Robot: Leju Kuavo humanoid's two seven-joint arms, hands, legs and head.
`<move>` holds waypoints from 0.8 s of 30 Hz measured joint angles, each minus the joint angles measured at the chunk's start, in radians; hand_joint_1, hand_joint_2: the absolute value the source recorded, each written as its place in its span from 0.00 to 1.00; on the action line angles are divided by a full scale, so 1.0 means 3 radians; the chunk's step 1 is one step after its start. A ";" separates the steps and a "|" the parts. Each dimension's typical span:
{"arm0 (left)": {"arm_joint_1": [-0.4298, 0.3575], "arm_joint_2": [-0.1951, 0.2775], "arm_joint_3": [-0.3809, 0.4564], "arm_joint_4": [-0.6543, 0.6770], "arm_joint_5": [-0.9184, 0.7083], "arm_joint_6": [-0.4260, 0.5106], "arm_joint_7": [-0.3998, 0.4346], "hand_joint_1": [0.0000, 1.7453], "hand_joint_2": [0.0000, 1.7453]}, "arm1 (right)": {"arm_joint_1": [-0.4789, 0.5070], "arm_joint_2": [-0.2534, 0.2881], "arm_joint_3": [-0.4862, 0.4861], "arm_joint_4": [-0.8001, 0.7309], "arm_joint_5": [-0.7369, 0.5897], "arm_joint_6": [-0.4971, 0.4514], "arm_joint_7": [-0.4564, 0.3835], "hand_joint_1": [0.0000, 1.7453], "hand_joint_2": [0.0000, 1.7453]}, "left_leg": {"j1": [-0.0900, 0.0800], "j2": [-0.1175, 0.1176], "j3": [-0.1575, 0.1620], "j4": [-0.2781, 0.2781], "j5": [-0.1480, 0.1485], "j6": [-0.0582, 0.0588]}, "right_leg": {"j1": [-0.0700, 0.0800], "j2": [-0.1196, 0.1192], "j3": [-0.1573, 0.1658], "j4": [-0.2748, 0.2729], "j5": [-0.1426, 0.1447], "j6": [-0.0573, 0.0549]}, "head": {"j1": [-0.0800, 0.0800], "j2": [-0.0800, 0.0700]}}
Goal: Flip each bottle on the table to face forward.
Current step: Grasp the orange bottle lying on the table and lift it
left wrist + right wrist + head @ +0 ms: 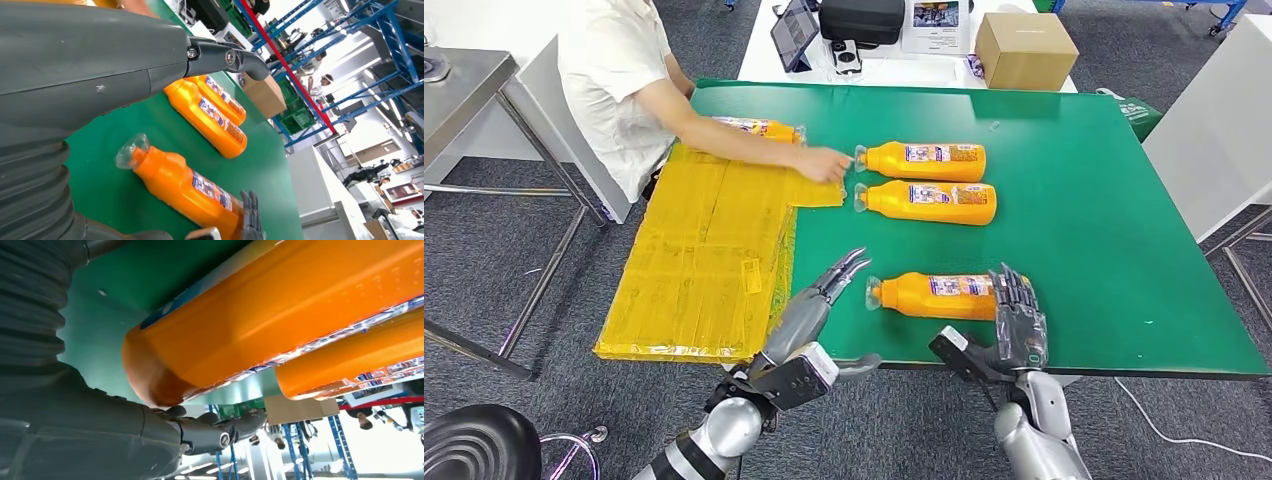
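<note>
While a person's hand (824, 163) touches the far bottle (924, 160), yellow sheets (704, 260) lie beside the left hand (824, 300), fingers spread, holding nothing. The right hand (1018, 318) is open beside the near bottle (934, 296); label print unreadable.

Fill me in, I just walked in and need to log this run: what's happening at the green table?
A humanoid robot stands at the green table, working on the nearest orange bottle, which lies on its side. Its right hand is against the bottle's base end; its left hand hangs open beside the cap end, apart from it. Two more orange bottles lie farther back. A seated person's hand reaches toward them over yellow sheets, with another bottle behind the arm.
</note>
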 joint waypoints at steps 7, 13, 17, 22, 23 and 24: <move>-0.0031 -0.0009 -0.0012 0.0025 0.0031 -0.0012 -0.0010 0.00 1.00 | -0.0158 -0.0026 0.0164 0.0186 0.0167 -0.0003 0.0225 0.00 1.00 | 0.0000 0.0001 0.0002 0.0000 0.0000 0.0000 | 0.0000 0.0000 0.0001 0.0000 0.0000 0.0000 | -0.0001 0.0000; -0.0036 -0.0008 -0.0017 0.0027 0.0040 -0.0013 -0.0010 0.00 1.00 | -0.0168 -0.0061 0.0282 0.0182 0.0383 -0.0009 0.0416 0.00 1.00 | 0.0000 0.0001 0.0003 0.0000 0.0000 0.0000 | 0.0000 0.0000 0.0002 0.0000 0.0000 0.0000 | 0.0000 0.0000; -0.0034 -0.0008 -0.0017 0.0027 0.0040 -0.0014 -0.0010 0.00 1.00 | -0.0138 -0.0078 0.0360 0.0106 0.0502 -0.0009 0.0512 0.00 1.00 | 0.0000 0.0000 0.0003 0.0000 0.0000 0.0000 | 0.0000 0.0000 0.0003 0.0000 0.0000 0.0000 | 0.0000 0.0000; -0.0033 -0.0008 -0.0017 0.0027 0.0040 -0.0031 -0.0010 0.00 1.00 | -0.0086 -0.0080 0.0422 0.0017 0.0550 -0.0009 0.0532 0.00 1.00 | 0.0000 0.0000 0.0004 0.0000 0.0000 0.0000 | 0.0000 0.0000 0.0003 0.0000 0.0000 0.0000 | 0.0000 0.0000; -0.0032 -0.0008 -0.0017 0.0027 0.0040 -0.0034 -0.0010 0.00 1.00 | -0.0072 -0.0080 0.0434 -0.0005 0.0562 -0.0009 0.0536 0.00 1.00 | 0.0000 0.0000 0.0003 0.0000 0.0000 0.0000 | 0.0000 0.0000 0.0003 0.0000 0.0000 0.0000 | 0.0000 0.0000; -0.0032 -0.0008 -0.0017 0.0027 0.0040 -0.0034 -0.0010 0.00 1.00 | -0.0056 -0.0080 0.0446 -0.0028 0.0572 -0.0009 0.0539 0.00 1.00 | 0.0000 0.0000 0.0003 0.0000 0.0000 0.0000 | 0.0000 0.0000 0.0003 0.0000 0.0000 0.0000 | -0.0001 0.0000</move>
